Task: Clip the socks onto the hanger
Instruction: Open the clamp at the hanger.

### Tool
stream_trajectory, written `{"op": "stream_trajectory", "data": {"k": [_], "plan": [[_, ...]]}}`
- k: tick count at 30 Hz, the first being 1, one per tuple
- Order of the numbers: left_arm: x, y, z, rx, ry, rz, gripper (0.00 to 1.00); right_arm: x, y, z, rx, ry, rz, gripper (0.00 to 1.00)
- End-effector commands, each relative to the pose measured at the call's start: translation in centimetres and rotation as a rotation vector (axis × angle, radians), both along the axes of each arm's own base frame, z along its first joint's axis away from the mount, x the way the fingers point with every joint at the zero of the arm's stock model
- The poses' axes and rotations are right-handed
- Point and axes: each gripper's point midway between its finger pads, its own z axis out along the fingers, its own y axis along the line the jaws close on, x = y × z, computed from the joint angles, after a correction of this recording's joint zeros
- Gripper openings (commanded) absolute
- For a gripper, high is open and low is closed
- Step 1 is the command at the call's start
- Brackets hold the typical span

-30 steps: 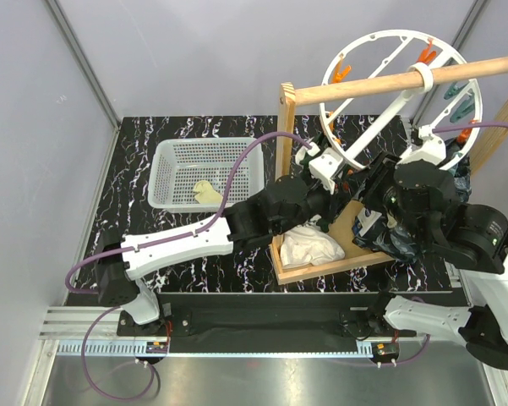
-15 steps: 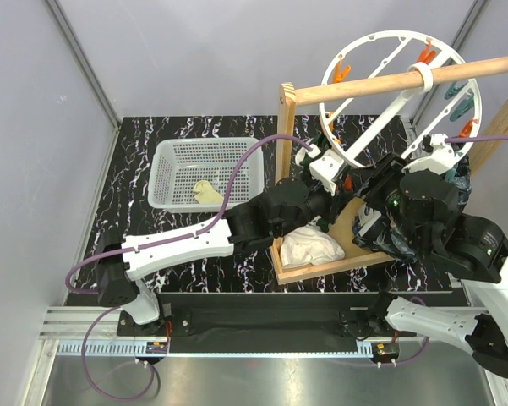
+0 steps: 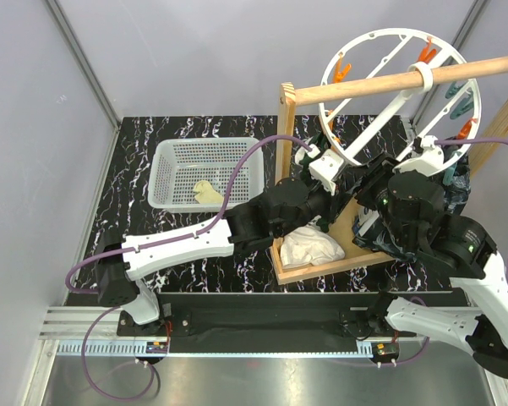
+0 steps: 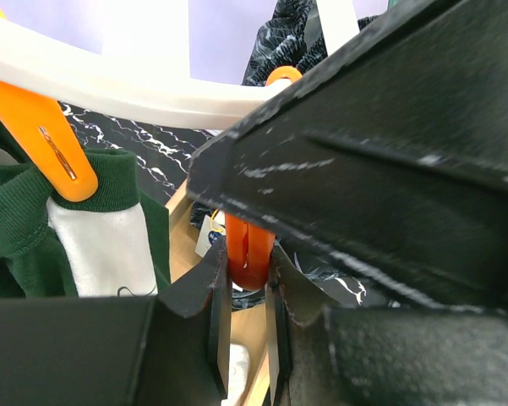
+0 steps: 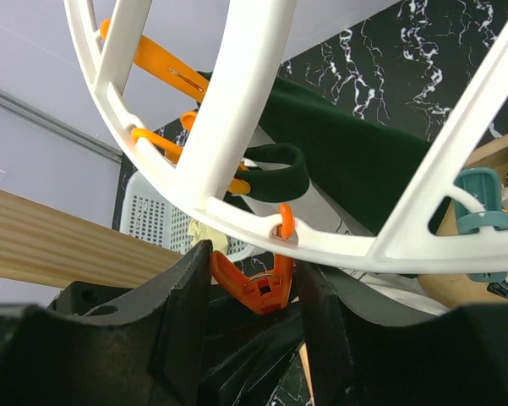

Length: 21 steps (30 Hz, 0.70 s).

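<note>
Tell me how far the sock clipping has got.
Early. Done: a dark green sock hangs pegged on the hanger. In hand: the left gripper has its fingers around an orange peg, and the right gripper is at that rim too. Left: a sock lies in the basket.

There's a wooden rod (image 3: 406, 80) running across the upper right, propped on an upright wooden post (image 3: 286, 127) that rises from a wooden base board (image 3: 342, 237). On that board lies a crumpled white cloth (image 3: 311, 247). Over to the left, a white plastic basket (image 3: 204, 172) sits on the black marble-patterned tabletop (image 3: 135, 211). And up close, a dark green-and-white sock (image 4: 59, 228) hangs bunched, green ribbed cuff above a white panel.
</note>
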Motion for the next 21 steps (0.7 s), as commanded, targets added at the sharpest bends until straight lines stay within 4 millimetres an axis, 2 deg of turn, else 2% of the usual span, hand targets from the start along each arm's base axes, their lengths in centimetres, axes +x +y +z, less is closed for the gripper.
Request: {"op": "stream_trajectory", "data": {"k": [1,5,8,9,10,12,13,15,17,18,21], "plan": [[-0.3,0.3,4.2,-0.117,-0.055,0.006,0.0,0.7,-0.8,1.8,0.054,-0.073,-0.073,0.5],[-0.3,0.2,4.0,-0.114,-0.052,0.006,0.0,0.7,-1.2,1.9,0.05,-0.082,-0.083,0.45],[-0.5,0.2,4.0,-0.111,-0.054,-0.005,0.0,0.6,-1.3,1.6,0.043,-0.077,-0.087,0.28],[-0.6,0.3,4.0,-0.107,-0.052,-0.011,0.09,0.6,-1.5,1.6,0.043,-0.078,-0.092,0.09],[-0.7,0.4,3.9,-0.102,-0.054,-0.014,0.26,0.6,-1.6,1.4,0.035,-0.071,-0.097,0.0],[-1.0,1.4,4.0,-0.105,-0.053,-0.016,0.54,0.6,-1.7,1.1,0.019,-0.062,-0.102,0.0],[-1.2,1.9,4.1,-0.102,-0.06,-0.019,0.58,0.5,-1.8,1.2,0.011,-0.059,-0.101,0.0],[-1.9,3.8,4.4,-0.099,-0.064,-0.022,0.64,0.4,-1.9,1.1,0.005,-0.058,-0.095,0.0],[-2.7,5.4,5.0,-0.111,-0.075,-0.04,0.64,0.3,-2.1,1.0,-0.003,-0.058,-0.094,0.0],[-3.5,7.0,6.2,-0.135,-0.081,-0.05,0.64,0.2,-2.1,1.0,-0.003,-0.06,-0.09,0.0],[-4.2,9.2,4.8,-0.094,-0.057,-0.05,0.62,-0.1,-2.1,1.1,-0.005,-0.059,-0.073,0.0]]}}
